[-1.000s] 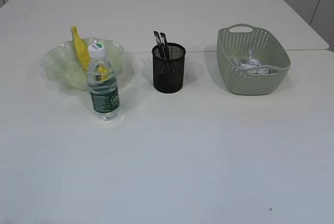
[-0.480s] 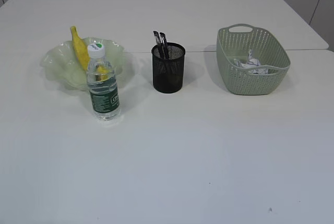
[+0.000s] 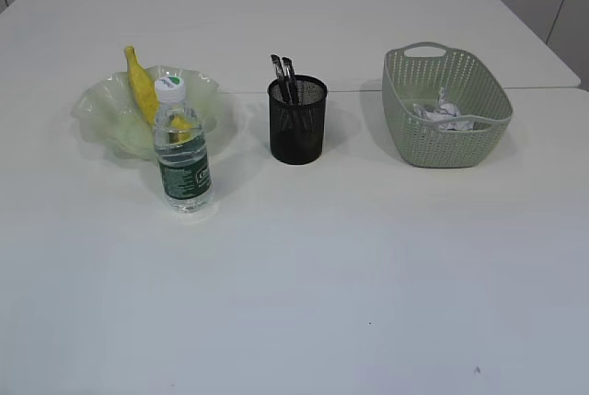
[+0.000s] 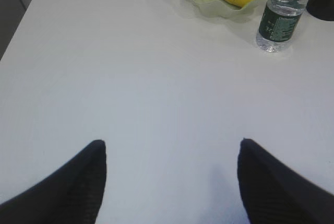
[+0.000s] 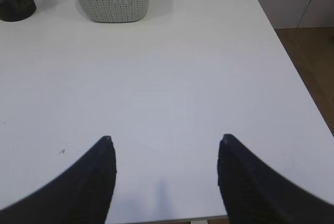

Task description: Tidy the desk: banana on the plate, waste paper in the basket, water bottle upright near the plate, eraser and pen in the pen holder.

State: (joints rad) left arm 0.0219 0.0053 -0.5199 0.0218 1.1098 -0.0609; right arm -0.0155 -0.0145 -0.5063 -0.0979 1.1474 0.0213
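**Both grippers spread wide, holding nothing**

We see our left gripper (image 4: 172,145) with dark fingers (image 4: 78,182) parted wide. Our right gripper (image 5: 166,139) likewise stands apart and unloaded. Neither arm shows in the exterior view.

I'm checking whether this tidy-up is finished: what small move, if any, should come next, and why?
Probably none beyond keeping both arms back. The banana lies on the plate, the water bottle stands upright beside it, paper sits in the basket, pens are in the pen holder; the eraser isn't visible.
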